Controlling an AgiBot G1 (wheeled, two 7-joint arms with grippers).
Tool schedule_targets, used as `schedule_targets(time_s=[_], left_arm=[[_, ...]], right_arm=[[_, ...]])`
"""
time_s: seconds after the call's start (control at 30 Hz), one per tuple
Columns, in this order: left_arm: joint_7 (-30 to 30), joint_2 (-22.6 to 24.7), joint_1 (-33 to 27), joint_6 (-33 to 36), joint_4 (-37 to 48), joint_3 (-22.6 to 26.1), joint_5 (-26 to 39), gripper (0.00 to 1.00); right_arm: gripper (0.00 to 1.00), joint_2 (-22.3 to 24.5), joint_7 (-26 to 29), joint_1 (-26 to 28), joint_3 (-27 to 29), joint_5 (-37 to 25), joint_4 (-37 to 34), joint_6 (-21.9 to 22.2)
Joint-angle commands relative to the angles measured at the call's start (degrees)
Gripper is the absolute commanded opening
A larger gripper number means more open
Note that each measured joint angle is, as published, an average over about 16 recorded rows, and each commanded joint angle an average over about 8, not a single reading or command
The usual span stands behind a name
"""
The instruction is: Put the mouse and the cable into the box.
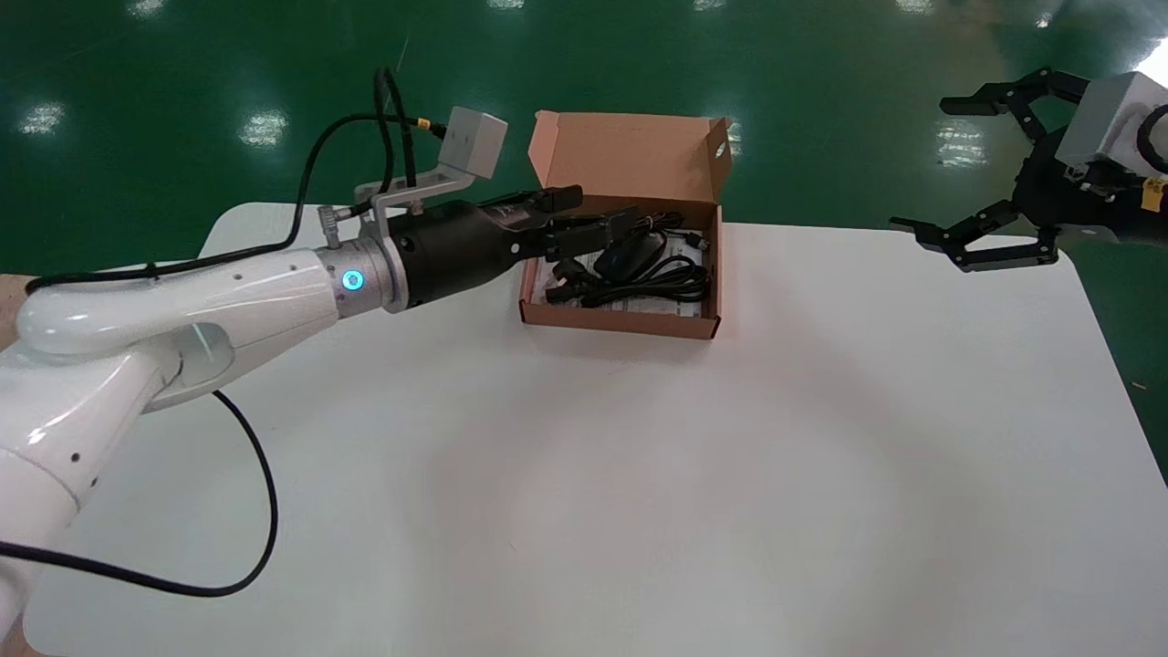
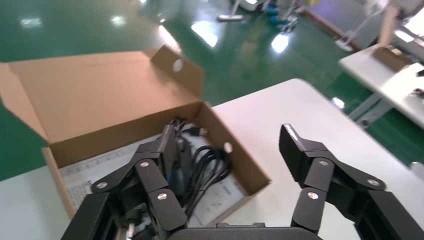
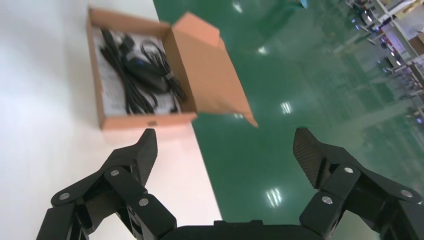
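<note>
mouse (image 1: 630, 255) and cable (image 1: 671, 285) both lie in the box (image 1: 620, 321), my left gripper (image 1: 607, 208) spread empty above it, right gripper (image 1: 929, 169) moving spread wide; placing looks done.

- Box (image 1: 630, 151): plain brown cardboard, matt, unprinted on its raised lid.
- Paper sheet (image 2: 80, 182): thin white printed paper, matt, lining the floor of the box.
- Mouse (image 1: 625, 257): black plastic, smooth, slight sheen; inside the box.
- Cable (image 1: 675, 274): black rubbery sheath, smooth, dull; inside the box beside the mouse.
- Table (image 1: 639, 474): white top, smooth, low sheen; under the box.
- Floor (image 1: 821, 91): green coating, glossy, mirrors the ceiling lights; behind the box.
- Left gripper (image 1: 602, 208): matt black finger links with bright metal pins; over the box's left side.
- Left arm (image 1: 182, 301): glossy white shell, brushed metal collar.
- Right gripper (image 1: 926, 164): matt black links; well right of the box.
</note>
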Motion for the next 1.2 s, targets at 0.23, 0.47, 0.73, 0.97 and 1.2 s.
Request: schedule_targets(time_s=[0.23, 0.47, 0.73, 0.97, 1.2], left_arm=[[0.64, -5.8, 3.92, 6.3, -7.29, -4.42, -1.73, 1.0], [1.19, -10.86, 7.34, 11.8, -13.64, -8.27, -3.24, 1.0], [1.83, -16.67, 11.26, 18.11, -20.94, -12.7, -4.98, 1.0], [2.39, -21.72, 14.68, 23.6, -27.29, -16.55, -6.49, 1.0], [2.95, -26.81, 18.12, 29.13, -33.68, -20.42, -8.01, 1.0]], right_arm=[[1.0, 1.57, 8.32, -6.96, 2.76, 4.99, 9.55, -1.13], [1.0, 2.94, 15.58, -13.04, 5.16, 9.35, 17.88, -2.12], [1.0, 4.51, 23.92, -20.02, 7.93, 14.35, 27.45, -3.25], [1.0, 5.87, 31.16, -26.08, 10.33, 18.7, 35.77, -4.24], [1.0, 7.25, 38.46, -32.19, 12.74, 23.08, 44.14, -5.23]])
